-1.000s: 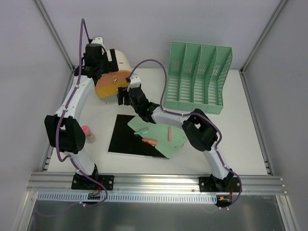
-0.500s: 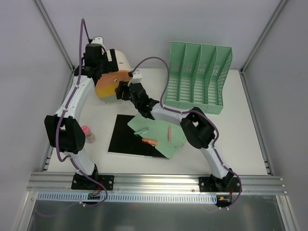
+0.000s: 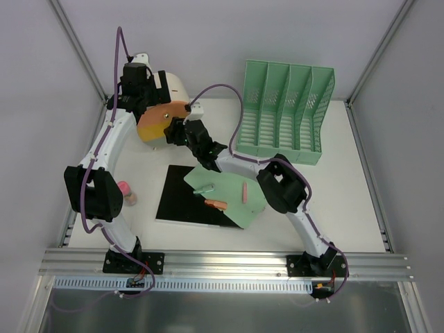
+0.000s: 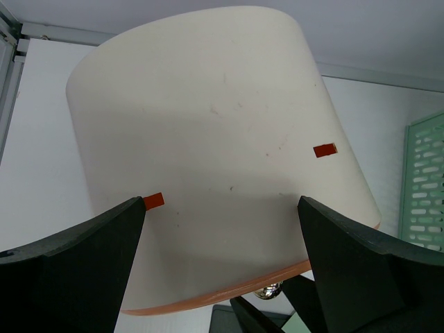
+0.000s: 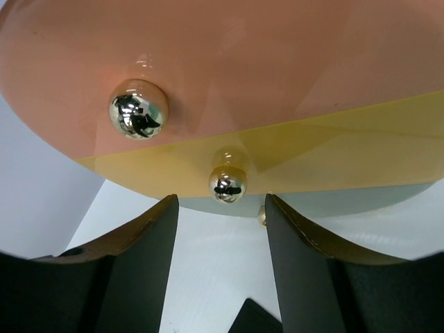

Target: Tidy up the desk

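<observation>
On the white desk (image 3: 347,201), at the back left, my left gripper (image 3: 147,94) is open by a cream cylinder (image 3: 173,89). The cylinder (image 4: 208,125) is tilted, its orange disc end (image 3: 156,123) facing the front. My right gripper (image 3: 179,132) sits just under that disc (image 5: 222,62), open, with nothing between its fingers (image 5: 220,202). A shiny metal ball knob (image 5: 228,184) on the disc hangs just beyond the fingertips. A second knob (image 5: 136,116) sits to the left.
A green file rack (image 3: 284,114) stands at the back right. A black sheet (image 3: 177,201) lies in the middle under a green sheet (image 3: 232,198) carrying an orange pen (image 3: 216,204) and a pink pen (image 3: 245,191). A pink object (image 3: 126,192) sits by the left arm.
My right gripper has moved left to the orange disc, and its jaws have narrowed. The left arm and the cylinder have not moved.
</observation>
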`<state>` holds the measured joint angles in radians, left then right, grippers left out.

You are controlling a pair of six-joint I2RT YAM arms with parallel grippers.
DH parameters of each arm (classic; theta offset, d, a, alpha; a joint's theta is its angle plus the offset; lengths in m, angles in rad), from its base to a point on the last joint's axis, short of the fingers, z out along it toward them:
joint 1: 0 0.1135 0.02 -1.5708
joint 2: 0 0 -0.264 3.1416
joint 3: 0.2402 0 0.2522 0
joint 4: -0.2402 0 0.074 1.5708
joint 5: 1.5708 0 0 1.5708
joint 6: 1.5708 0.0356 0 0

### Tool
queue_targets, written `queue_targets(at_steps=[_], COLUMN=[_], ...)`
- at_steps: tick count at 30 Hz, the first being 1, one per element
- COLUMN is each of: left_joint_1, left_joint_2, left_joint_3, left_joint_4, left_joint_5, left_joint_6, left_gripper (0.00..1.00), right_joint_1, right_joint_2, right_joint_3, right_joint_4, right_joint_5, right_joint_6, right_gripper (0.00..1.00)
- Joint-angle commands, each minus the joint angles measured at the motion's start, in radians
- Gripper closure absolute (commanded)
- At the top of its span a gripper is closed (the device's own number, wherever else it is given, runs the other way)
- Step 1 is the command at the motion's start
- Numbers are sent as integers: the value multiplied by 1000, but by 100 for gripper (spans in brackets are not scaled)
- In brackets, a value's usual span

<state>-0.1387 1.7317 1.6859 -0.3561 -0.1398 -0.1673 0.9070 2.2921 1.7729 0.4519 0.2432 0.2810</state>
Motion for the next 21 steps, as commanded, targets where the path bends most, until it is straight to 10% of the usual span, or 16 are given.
queue_targets(at_steps=[1,21], left_joint_1=[-10,-10], left_joint_2=[-11,-15], left_joint_3=[-23,-23], left_joint_4=[-83,-83], left_joint_5=[-26,-18], left_joint_6=[40,37], left_gripper=[6,6], right_joint_1=[-3,-8], right_joint_2=[23,81], right_joint_3=[68,157], right_joint_4=[36,7], right_joint_5=[2,57], right_joint_6=[32,43], right_gripper=[43,48])
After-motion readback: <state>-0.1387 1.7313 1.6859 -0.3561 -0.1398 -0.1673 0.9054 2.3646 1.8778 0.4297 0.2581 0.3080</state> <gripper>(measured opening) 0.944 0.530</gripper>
